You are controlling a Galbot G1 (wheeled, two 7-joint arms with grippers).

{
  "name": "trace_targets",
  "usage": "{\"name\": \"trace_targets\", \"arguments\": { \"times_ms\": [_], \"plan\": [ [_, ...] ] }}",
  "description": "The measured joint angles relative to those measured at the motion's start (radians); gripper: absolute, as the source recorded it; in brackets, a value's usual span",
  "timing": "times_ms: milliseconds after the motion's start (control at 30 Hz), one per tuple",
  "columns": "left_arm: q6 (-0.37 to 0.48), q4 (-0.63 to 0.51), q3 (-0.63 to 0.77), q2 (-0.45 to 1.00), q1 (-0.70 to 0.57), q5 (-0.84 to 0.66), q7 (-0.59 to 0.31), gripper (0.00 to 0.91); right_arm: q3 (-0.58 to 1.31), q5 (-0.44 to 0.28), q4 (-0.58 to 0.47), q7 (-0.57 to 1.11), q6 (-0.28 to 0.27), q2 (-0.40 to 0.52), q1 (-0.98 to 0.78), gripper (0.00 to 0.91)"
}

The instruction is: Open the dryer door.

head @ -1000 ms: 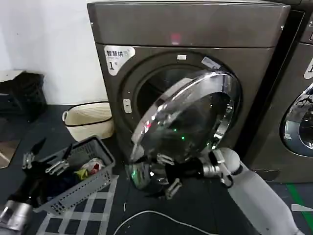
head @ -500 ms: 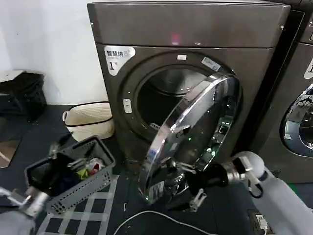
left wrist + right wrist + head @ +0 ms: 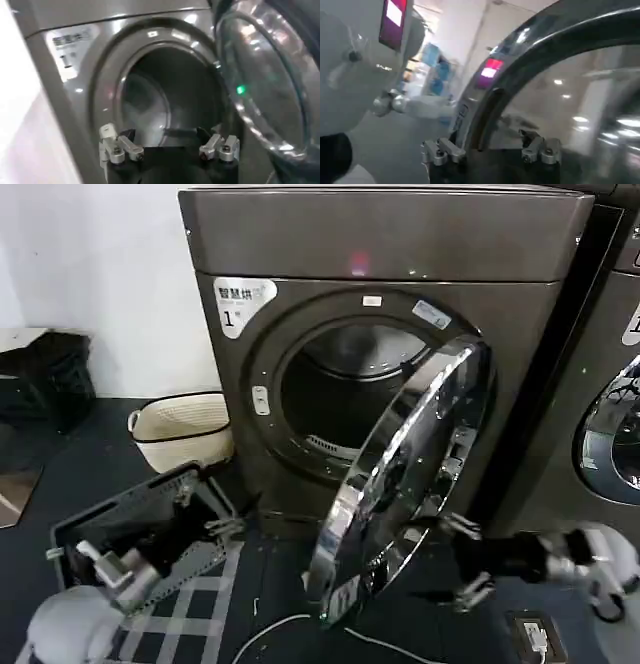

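the head view takes in the whole dryer [image 3: 380, 354]: the dryer door [image 3: 405, 479] stands swung well out from the round opening, hinged at the opening's right side, its chrome ring edge-on and the dark drum [image 3: 340, 399] bare behind it. the right gripper [image 3: 462, 562] sits just right of the door's lower edge, fingers spread apart and holding nothing; whether a fingertip touches the ring cannot be told there. the right wrist view adds what the head view cannot: the door [image 3: 555, 85] seen close, its curved rim rising right in front of the two open fingers [image 3: 442, 151], glass full of reflections. the left gripper [image 3: 215, 529] is low and left of the door, above the grey laundry basket [image 3: 120, 534], well apart from the door. the left wrist view shows its fingers [image 3: 117, 149] open and empty, facing the drum opening [image 3: 165, 100], with the door's glass bowl [image 3: 265, 85] beside that opening. a cream basket [image 3: 180, 429] stands on the floor left of the dryer, and a second machine [image 3: 605, 384] stands right of it.
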Motion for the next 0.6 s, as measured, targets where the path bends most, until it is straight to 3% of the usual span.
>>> {"name": "trace_targets", "arguments": {
  "times_ms": [167, 400, 467, 600],
  "plan": [
    [-0.008, 0.002, 0.089, 0.001, -0.049, 0.006, 0.005, 0.907, 0.241, 0.000, 0.042, 0.065, 0.030, 0.056, -0.186, 0.907],
    [-0.016, 0.024, 0.239, -0.012, -0.117, 0.010, 0.006, 0.907, 0.518, -0.062, 0.088, 0.237, 0.151, 0.183, -0.416, 0.907],
    [-0.016, 0.035, 0.281, -0.021, -0.139, 0.010, 0.005, 0.907, 0.586, -0.099, 0.097, 0.308, 0.192, 0.222, -0.465, 0.907],
    [-0.021, 0.059, 0.359, -0.039, -0.187, 0.017, 0.002, 0.907, 0.718, -0.213, 0.102, 0.483, 0.212, 0.318, -0.516, 0.907]
  ]
}}
